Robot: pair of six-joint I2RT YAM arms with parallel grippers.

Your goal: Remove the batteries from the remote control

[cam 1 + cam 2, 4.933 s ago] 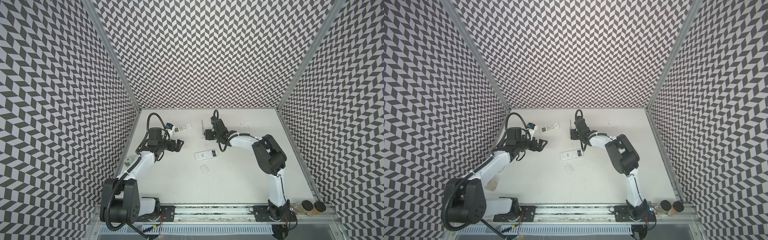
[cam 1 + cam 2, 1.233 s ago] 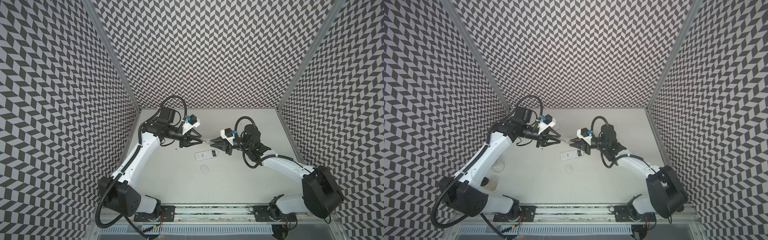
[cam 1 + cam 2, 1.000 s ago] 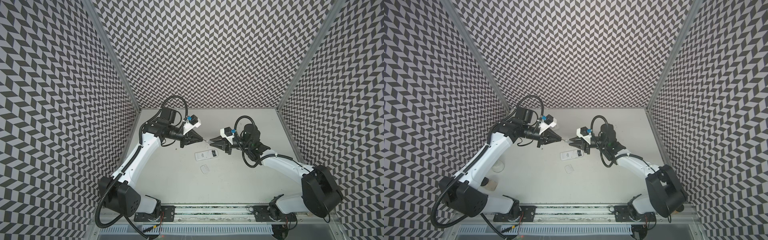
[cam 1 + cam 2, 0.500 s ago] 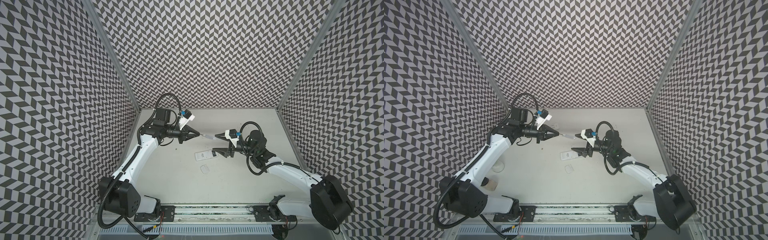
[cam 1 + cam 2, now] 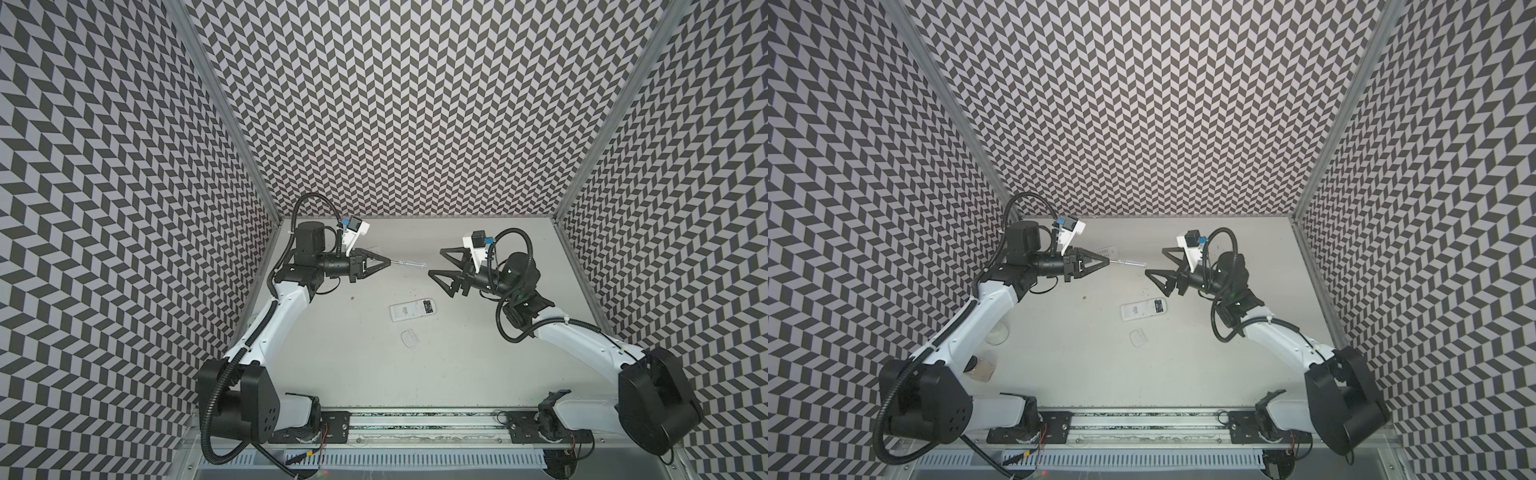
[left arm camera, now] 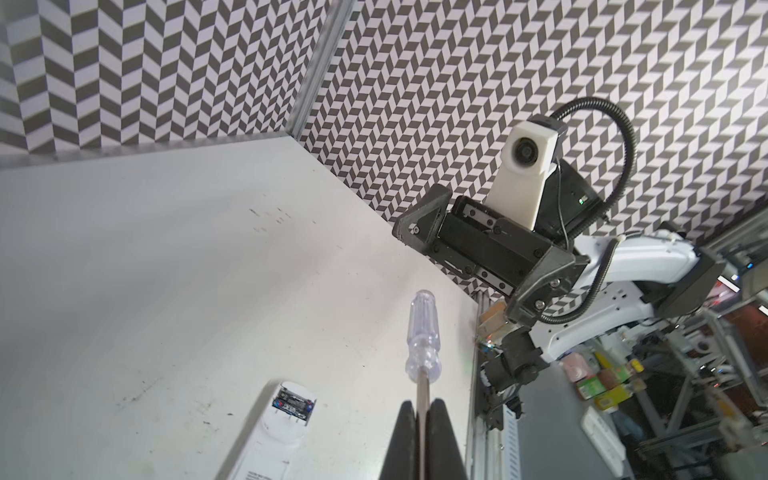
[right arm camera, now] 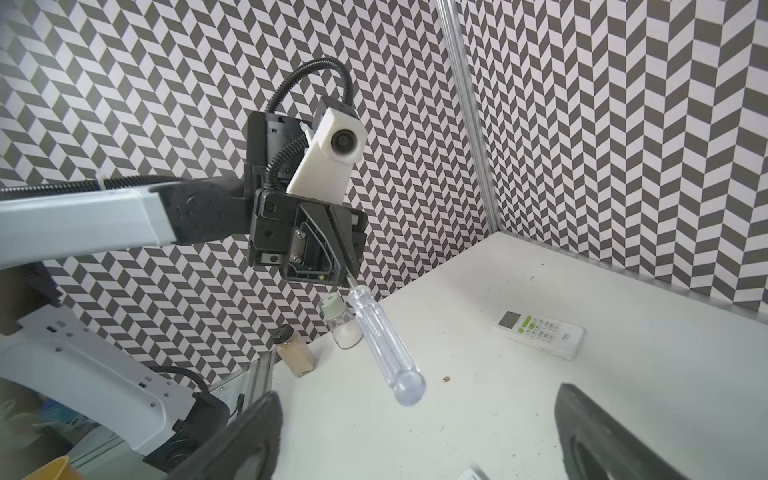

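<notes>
The white remote control (image 5: 412,309) lies back up at mid table, its compartment open at one end. A dark battery (image 6: 294,405) shows inside it; I cannot tell how many batteries are there. My left gripper (image 5: 388,262) hangs above the table behind the remote, shut on the metal shaft of a screwdriver (image 5: 409,263). In the left wrist view the left gripper (image 6: 423,402) pinches that shaft. The clear handle (image 7: 384,345) points at my right gripper (image 5: 436,262), which stands wide open a short way off with nothing between its fingers.
A clear battery cover (image 5: 409,337) lies just in front of the remote. A second remote (image 7: 538,334) lies face up at the back left. Two small jars (image 7: 296,351) (image 7: 343,328) stand by the left wall, and two more jars sit at the right edge.
My right gripper has opened, let go of the screwdriver handle and drawn back to the right. The left gripper has kept the shaft and pulled slightly left.
</notes>
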